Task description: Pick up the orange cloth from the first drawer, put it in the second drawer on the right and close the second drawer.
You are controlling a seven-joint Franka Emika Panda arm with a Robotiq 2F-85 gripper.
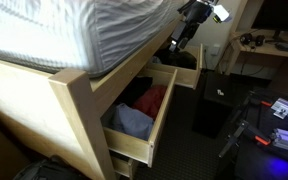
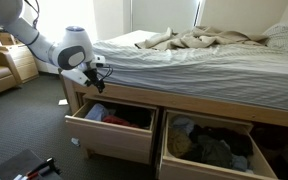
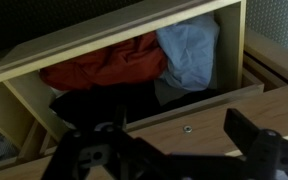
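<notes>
Hand (image 3: pixel 169 146) blurred, seemingly open; orange cloth (image 3: pixel 104 65) partly buried among clothes.

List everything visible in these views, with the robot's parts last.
orange cloth: one, orange-red, in the open drawer under the gripper.
blue cloth: one, light blue, same drawer, beside the orange cloth.
dark cloth: one, black, same drawer.
near drawer: one, light wood, open, below the gripper.
far drawer: one, light wood, open, holding mixed clothes.
bed: one, striped white sheet, wooden frame.
blanket: one, beige, rumpled on the bed.
arm: one, white.
gripper: one, black, open, above the near drawer.
</notes>
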